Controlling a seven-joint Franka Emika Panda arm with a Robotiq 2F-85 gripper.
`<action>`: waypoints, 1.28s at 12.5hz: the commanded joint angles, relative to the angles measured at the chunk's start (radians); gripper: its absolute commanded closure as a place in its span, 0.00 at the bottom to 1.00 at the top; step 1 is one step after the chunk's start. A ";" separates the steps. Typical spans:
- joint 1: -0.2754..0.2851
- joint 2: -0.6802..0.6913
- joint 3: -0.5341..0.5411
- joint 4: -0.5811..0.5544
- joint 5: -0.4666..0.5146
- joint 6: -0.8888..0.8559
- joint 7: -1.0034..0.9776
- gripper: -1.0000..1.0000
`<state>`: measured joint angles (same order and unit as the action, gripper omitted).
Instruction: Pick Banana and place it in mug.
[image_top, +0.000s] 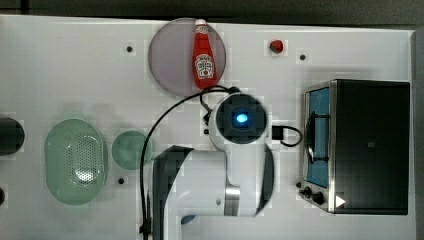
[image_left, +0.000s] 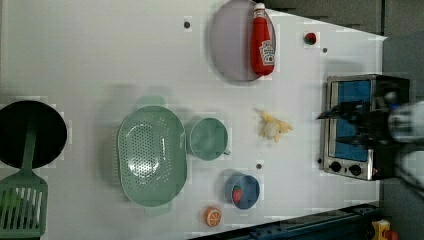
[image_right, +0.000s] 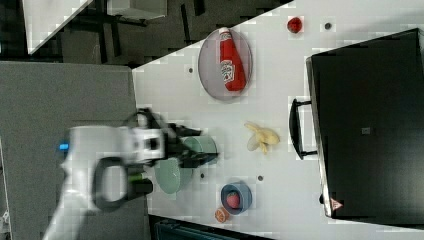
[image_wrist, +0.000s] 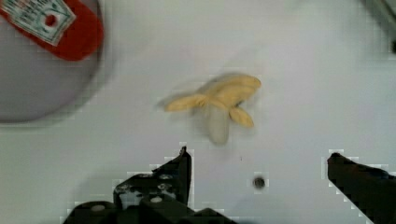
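Wrist view: the banana (image_wrist: 219, 105) lies flat on the bare white table (image_wrist: 303, 56), a small half-peeled fruit, its yellow peel flaps spread open, with a paler piece pointing toward my gripper (image_wrist: 259, 163). My jaws are spread wide and hold nothing; the banana lies beyond the two dark fingertips (image_wrist: 183, 161), not yet between them. I judge it light, stiff and smooth, likely a plastic toy, so it may slide or spin under an off-centre pinch. The best hold looks to be across the thick middle where the peel flaps meet, not on a single tapering tip. Left view: the banana (image_left: 272, 127) sits on the table between the mug (image_left: 207, 138) and the toaster oven (image_left: 352, 125), apart from both. The round teal mug stands upright, just beside the oval green basket (image_left: 151, 156). Beyond these, a ketchup bottle (image_left: 262, 42) lies on a grey plate (image_left: 227, 42), and a blue bowl (image_left: 242, 191) and an orange slice (image_left: 213, 216) sit near the table's edge.
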<state>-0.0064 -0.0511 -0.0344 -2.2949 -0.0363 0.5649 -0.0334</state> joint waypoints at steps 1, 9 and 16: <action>0.001 0.057 -0.002 -0.092 0.019 0.164 -0.049 0.00; -0.001 0.383 0.000 -0.127 0.018 0.553 -0.252 0.00; -0.002 0.418 0.003 -0.141 0.019 0.613 -0.251 0.72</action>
<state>-0.0036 0.3796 -0.0434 -2.4258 -0.0049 1.1602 -0.2532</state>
